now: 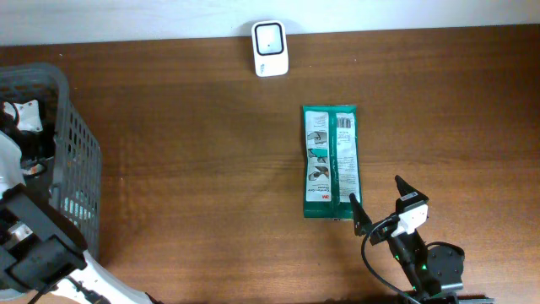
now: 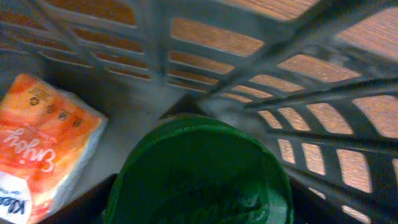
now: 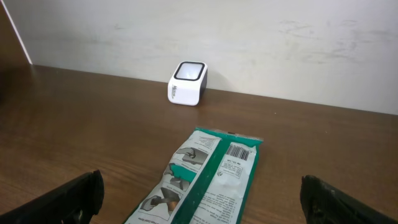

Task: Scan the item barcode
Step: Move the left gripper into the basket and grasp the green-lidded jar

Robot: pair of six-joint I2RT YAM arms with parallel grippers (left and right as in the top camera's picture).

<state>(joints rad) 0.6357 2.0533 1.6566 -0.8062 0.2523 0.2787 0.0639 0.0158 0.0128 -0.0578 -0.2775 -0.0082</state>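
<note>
Green packet, flat on table, barcode up. Lay at 10 o'clock from right fingers, near corner just beside one tip. Stood spread wide, holding nothing. Saw scanner at 11 o'clock from packet. Left fingers stood mostly open inside basket.

**Where the Cameras Sit**

Overhead looks straight down, scanner at the far edge. Right wrist sits low, well back from the scanner, facing it; both show the packet before it. Left wrist peers closely inside the basket.
</note>
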